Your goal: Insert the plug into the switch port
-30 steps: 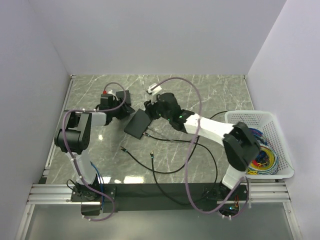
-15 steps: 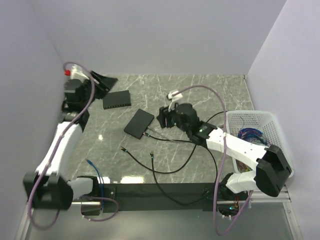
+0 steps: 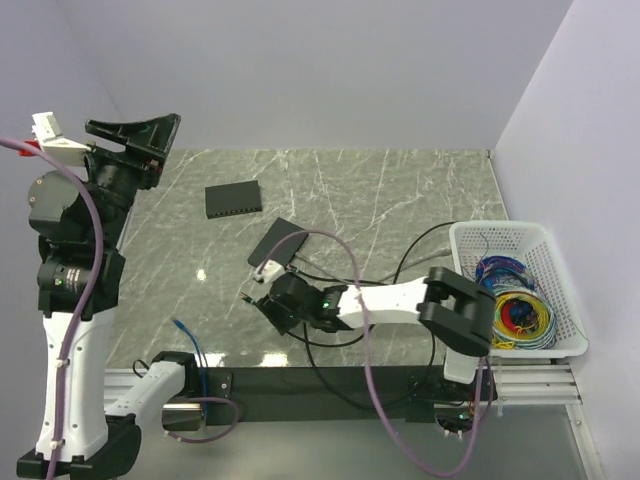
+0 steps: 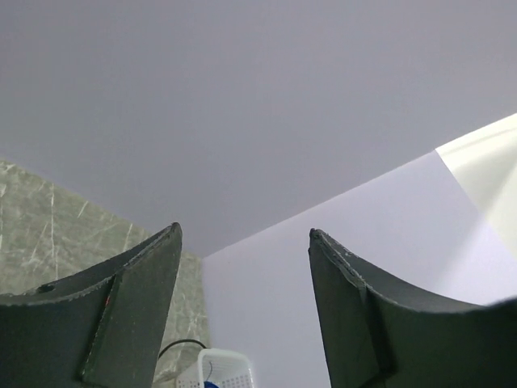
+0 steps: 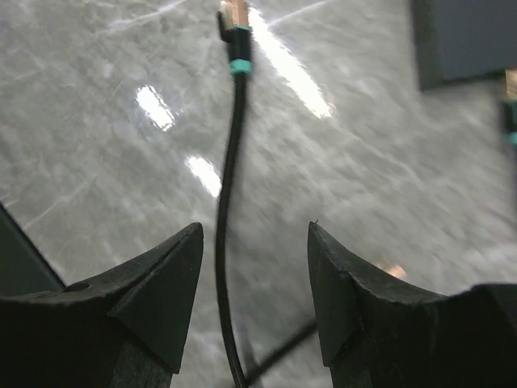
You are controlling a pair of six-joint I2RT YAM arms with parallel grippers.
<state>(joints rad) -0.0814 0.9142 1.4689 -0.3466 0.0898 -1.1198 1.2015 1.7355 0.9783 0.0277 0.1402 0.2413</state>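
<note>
Grey-green marble filling the overhead view as the tabletop (image 3: 400, 190), bearing the switch (image 3: 280, 246) near its middle, flat and turned at an angle; finding a second black box (image 3: 233, 200) beyond it to the left, apart. Spotting the plug (image 3: 244, 297) lying on the nearer marble, apart from the switch and just left of the right pincer (image 3: 264, 300). Seeing that pincer poised low over the tabletop, too small here for telling how its fingers are standing. Finding the left pincer (image 3: 150, 135) hanging high over the far left corner. Noting a blue cable (image 3: 185, 330) by the left base and a white basket (image 3: 470, 250) holding coloured wires (image 3: 515, 310) at the right edge. Moving to the left wrist: seeing the left pincer (image 4: 244, 234) with its dark fingers (image 4: 137, 307) standing apart, framing pale walls, a corner of the basket (image 4: 220, 368) showing at the bottom. Moving to the right wrist: seeing the right pincer (image 5: 254, 229) with its fingers (image 5: 153, 299) likewise apart, gripping neither plug nor cable; tracing the black cable (image 5: 230, 162) lying on the marble between them and ending ahead of the fingertips in the plug (image 5: 234, 18), gold-tinted with a teal band behind. Catching a blurred corner of the switch (image 5: 468, 40) at the upper right, apart from the plug, and another teal-banded tip (image 5: 509, 105) at the right edge below it.
</note>
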